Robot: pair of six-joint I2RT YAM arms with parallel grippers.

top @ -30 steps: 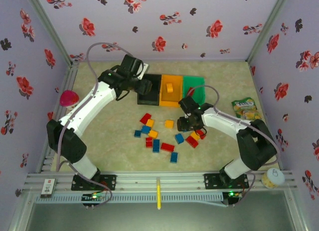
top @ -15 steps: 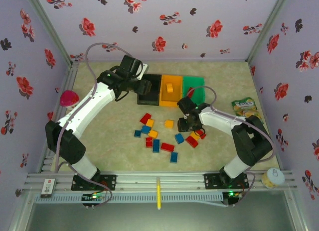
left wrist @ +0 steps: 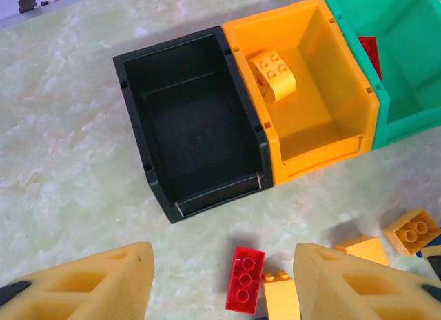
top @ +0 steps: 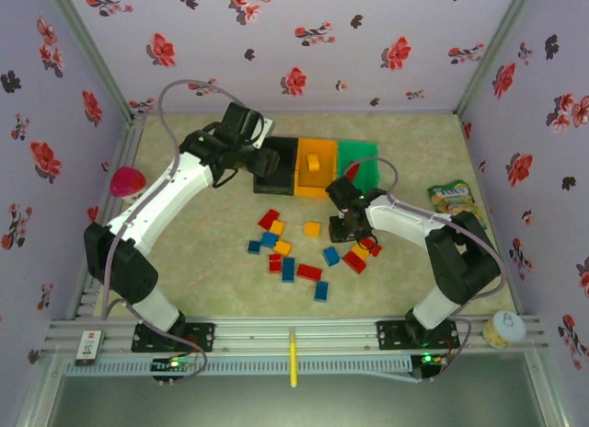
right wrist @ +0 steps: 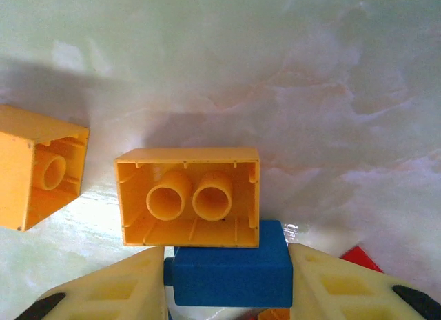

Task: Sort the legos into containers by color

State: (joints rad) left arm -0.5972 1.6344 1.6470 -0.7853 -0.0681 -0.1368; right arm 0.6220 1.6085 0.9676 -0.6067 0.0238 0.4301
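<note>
Right gripper (right wrist: 226, 254) is down low over the table, jaws pinched against both sides of a blue brick (right wrist: 227, 275). Just past its tips and touching the blue one lies an upturned orange-yellow brick (right wrist: 187, 196). Left gripper (left wrist: 222, 256) hangs partly open with nothing in it, and a red brick (left wrist: 244, 280) lies below the gap. Ahead of it is the black bin (left wrist: 193, 127). Right of that is the orange bin (left wrist: 317, 120), with one yellow brick (left wrist: 274, 75) inside.
</note>
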